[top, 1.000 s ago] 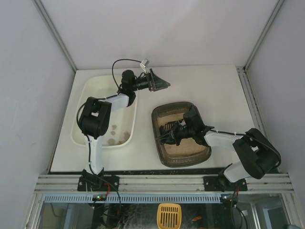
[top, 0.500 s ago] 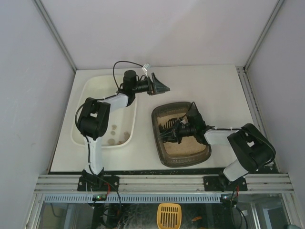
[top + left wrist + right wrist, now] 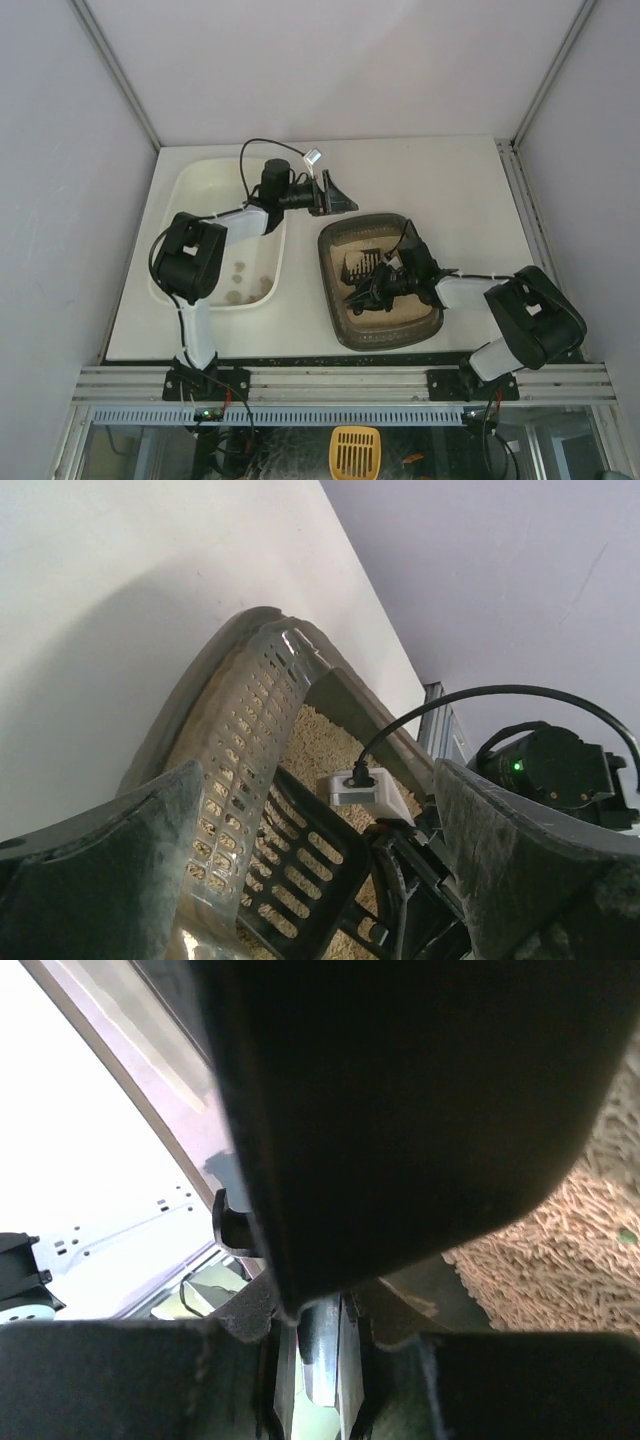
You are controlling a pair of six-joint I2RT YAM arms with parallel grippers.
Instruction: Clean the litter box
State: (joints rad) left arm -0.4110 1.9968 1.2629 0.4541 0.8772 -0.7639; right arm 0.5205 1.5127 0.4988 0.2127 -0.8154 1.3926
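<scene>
Sitting right of counter centre, toward near edge, litter box [image 3: 338,305] has right gripper [image 3: 376,287] inside it, clamped on dark slotted scoop [image 3: 362,262] over beige litter. Left gripper [image 3: 339,195] hangs just beyond box's far-left corner, jaws spread wide, holding nothing. Right wrist view mostly blocked by dark close shape. White counter [image 3: 460,190]; white tray [image 3: 200,185] along left edge; pale grey walls.

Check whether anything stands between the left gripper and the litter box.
Nothing visible does. The left gripper hangs with open jaws just beyond the far left corner of the litter box, with an open gap between them. The slotted scoop held by the right gripper sits further in, inside the box.
</scene>
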